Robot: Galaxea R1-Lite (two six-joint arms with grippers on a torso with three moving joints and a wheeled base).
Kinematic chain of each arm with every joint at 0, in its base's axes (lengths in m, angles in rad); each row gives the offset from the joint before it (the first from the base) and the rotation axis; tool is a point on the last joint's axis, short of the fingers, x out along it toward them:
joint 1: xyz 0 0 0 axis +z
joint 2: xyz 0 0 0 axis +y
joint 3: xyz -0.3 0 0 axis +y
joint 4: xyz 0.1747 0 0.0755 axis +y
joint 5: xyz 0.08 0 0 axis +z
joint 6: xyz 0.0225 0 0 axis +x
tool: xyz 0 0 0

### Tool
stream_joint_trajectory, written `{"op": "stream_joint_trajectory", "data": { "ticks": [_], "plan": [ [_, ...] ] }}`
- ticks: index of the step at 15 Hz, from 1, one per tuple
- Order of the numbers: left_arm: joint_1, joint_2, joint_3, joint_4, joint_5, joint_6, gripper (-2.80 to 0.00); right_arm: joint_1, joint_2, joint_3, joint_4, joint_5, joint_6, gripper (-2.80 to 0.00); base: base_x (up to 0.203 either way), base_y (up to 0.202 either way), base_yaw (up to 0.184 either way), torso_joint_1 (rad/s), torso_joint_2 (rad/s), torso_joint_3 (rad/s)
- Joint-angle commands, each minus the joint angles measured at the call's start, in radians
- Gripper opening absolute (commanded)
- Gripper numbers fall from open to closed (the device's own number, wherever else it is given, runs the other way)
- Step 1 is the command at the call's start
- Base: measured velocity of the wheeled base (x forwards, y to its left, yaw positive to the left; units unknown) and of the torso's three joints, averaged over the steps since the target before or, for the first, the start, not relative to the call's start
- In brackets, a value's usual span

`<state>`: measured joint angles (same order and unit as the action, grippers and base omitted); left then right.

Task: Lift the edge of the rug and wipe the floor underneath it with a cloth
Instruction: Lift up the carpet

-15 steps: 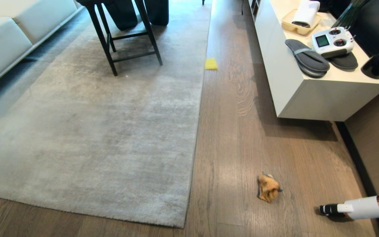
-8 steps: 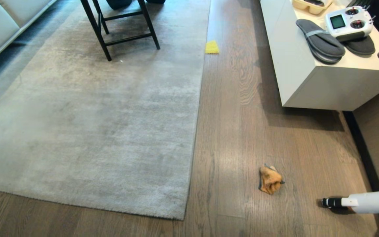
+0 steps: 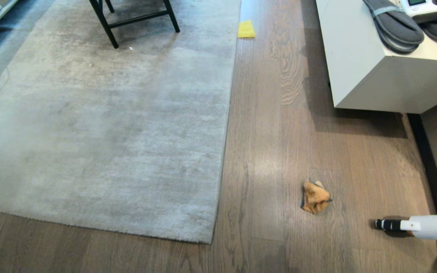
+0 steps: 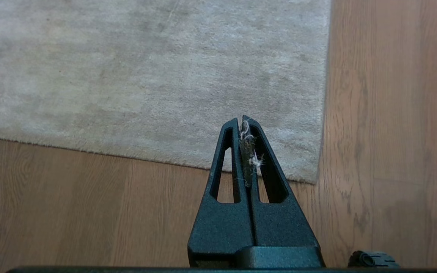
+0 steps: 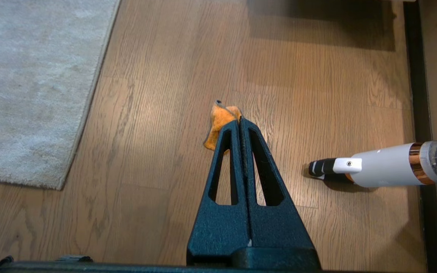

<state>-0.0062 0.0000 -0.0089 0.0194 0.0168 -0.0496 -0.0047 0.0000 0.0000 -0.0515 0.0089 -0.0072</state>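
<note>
Left gripper (image 4: 243, 120) fingers pressed together, holding nothing but lint stuck between the tips, hanging above the rug's near corner. Right gripper (image 5: 239, 121) also clamped closed and empty, up off the floor (image 3: 279, 151) over the cloth (image 3: 315, 196). Cloth lies crumpled on bare floor, well right of the rug edge (image 3: 222, 151), which lies flat. White vacuum tube (image 3: 427, 226) sits right of the cloth. Yellow square (image 3: 246, 29) touches the rug's far right edge.
</note>
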Motion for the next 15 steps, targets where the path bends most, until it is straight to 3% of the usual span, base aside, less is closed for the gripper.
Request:
{"op": "stream_joint_trajectory", "data": {
  "ticks": [1,15],
  "plan": [
    [0.0,0.0,0.001,0.001,0.0,-0.001,-2.8,0.0,0.0,0.0,-0.001,0.0,0.0,-2.8,0.0,0.0,0.0,0.002,0.0,-0.203],
    [0.0,0.003,0.0,0.001,0.0,0.0,-2.8,0.0,0.0,0.0,-0.002,0.0,0.0,-2.8,0.0,0.0,0.0,0.002,0.0,-0.198]
  ]
}}
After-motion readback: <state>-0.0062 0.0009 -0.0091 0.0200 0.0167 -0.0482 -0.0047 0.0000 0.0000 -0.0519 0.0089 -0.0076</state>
